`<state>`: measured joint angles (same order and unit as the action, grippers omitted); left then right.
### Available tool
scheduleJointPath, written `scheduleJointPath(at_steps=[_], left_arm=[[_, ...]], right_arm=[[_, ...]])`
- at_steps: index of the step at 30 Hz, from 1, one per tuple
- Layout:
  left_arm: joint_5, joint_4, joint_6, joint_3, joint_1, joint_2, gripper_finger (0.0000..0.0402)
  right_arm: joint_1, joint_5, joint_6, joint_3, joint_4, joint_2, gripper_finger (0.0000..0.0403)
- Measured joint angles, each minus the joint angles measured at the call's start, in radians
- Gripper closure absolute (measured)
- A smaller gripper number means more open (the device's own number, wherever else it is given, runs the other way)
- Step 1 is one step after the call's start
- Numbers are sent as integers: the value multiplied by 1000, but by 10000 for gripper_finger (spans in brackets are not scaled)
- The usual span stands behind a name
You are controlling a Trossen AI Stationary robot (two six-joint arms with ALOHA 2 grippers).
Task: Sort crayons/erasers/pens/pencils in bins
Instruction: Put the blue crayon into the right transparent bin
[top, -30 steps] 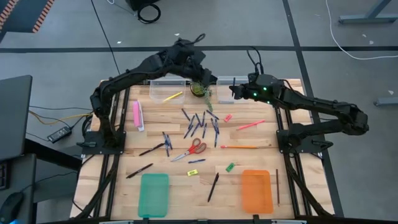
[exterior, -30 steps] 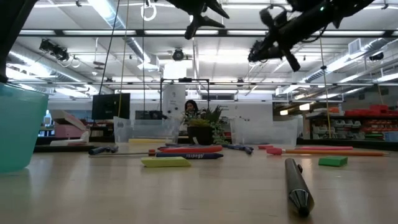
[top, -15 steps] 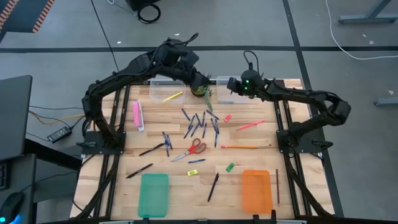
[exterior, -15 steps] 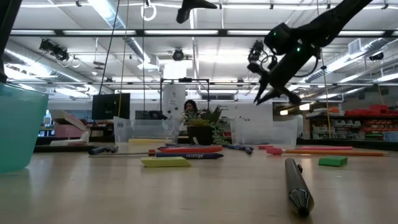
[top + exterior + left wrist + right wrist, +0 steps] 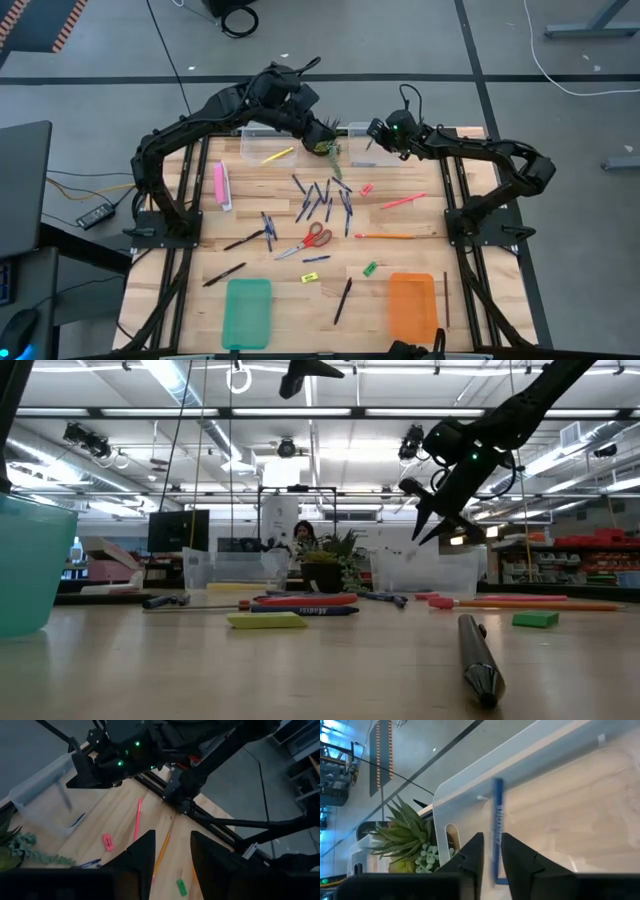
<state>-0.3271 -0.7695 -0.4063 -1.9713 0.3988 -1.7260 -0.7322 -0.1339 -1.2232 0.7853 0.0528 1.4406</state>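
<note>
Right hand has swung in from a second ago and now hangs over the clear plastic rectangular tub just beside the small potted plant. Its fingers are slightly parted, with a slim blue pen between them, apparently dropping in. Left hand waits above the plant, fingers apart. Next I'd guess: back to the blue pens heaped mid-desk.
</note>
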Motion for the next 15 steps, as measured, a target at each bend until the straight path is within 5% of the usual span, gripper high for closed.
scheduleJointPath(at_steps=[9, 15], left_arm=[[1, -119, 83, 0, 4, -1, 267], [71, -228, 91, 0, 4, -5, 267]], right_arm=[[11, 44, -5, 0, -2, -39, 234], [56, 130, 72, 0, -4, -170, 224]])
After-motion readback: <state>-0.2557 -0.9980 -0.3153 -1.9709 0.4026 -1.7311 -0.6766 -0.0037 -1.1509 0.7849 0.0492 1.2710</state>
